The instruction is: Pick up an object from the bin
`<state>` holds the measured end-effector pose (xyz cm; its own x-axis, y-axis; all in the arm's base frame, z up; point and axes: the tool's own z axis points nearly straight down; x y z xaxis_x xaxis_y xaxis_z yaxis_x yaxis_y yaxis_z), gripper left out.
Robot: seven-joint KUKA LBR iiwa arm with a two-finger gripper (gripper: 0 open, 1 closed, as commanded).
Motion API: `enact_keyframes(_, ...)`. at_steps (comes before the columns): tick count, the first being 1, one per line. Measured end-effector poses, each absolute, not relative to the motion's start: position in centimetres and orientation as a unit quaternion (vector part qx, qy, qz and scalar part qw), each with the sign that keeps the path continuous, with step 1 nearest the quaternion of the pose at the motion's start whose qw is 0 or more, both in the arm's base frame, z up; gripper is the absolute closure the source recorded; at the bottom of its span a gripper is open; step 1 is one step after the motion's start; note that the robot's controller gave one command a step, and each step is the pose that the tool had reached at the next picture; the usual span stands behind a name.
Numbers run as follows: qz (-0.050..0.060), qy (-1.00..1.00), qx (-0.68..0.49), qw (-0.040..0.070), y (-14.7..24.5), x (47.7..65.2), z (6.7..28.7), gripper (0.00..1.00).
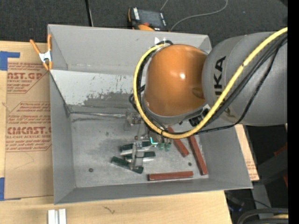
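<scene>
**Arm position.** The arm (pixel 252 78) enters from the right of the camera view and reaches down into the grey metal bin (pixel 93 181). An orange cover (pixel 175 80) on the wrist sits above the right half of the bin. A yellow cable (pixel 136 78) loops round the left side of the cover and runs back along the arm.

**Jaws.** The jaws hang below the orange cover. They stand low over the bin floor, slightly towards the near wall from the middle. Metal parts and dark pieces overlap at this point, so it cannot be told whether the jaws are spread, pressed together or pinching anything.

**Task's thing.** A small cluster of dark green flat pieces lies at the tips of the jaws.
- The upper green piece (pixel 127 148) lies just to the left of the jaws.
- The lower green piece (pixel 122 161) lies nearer the front wall and is tilted.
- Contact between the jaws and either piece cannot be confirmed.

**Other contents.** Three red-brown bars lie on the floor to the right of the cluster.
- The flat bar (pixel 170 175) lies along the near wall.
- The long bar (pixel 199 155) runs diagonally near the right wall.
- The short bar (pixel 181 147) lies just beside the long bar, nearer the jaws.
- A small bright green part (pixel 164 146) lies between the jaws and the short bar.
</scene>
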<state>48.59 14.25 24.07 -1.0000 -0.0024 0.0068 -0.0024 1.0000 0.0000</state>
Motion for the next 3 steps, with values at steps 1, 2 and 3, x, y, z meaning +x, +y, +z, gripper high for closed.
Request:
enact_keyframes(1, 0.001, -0.998, 0.058, 0.003, 8.8, 50.9, 11.1, 0.0)
enact_keyframes(2, 0.0, -0.997, 0.077, 0.0, 5.6, 54.5, 6.8, 0.0)
enact_keyframes(3, -0.001, -0.997, 0.079, -0.001, 5.8, 54.4, 7.0, 1.0)
